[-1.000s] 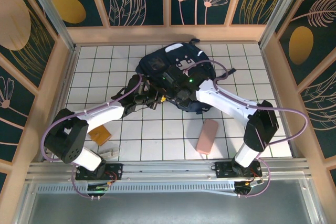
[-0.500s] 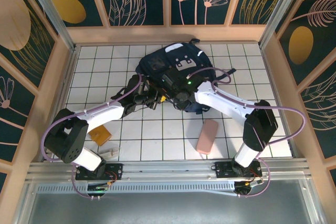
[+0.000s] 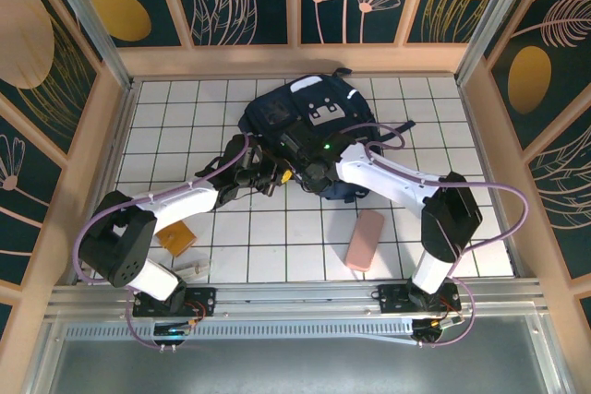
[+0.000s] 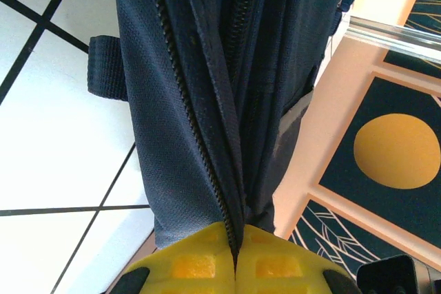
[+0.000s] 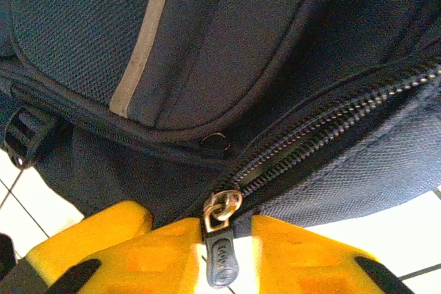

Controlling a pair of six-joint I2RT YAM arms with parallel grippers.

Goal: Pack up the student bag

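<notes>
Right wrist: zip pull (image 5: 221,258) btwn fingers (image 5: 138,246), grip unclear; student bag (image 5: 227,46) cropped.

Student bag (image 3: 314,103) behind case (image 3: 366,239) and block (image 3: 175,238)

Backpack (image 3: 309,122) occupies the far centre of the bench (image 3: 166,117); both arms meet at its near edge, barring the middle. Pink case (image 3: 365,239) and brown block (image 3: 175,238) lie near the front. Open tiles: far left, right side, between case and block
</notes>
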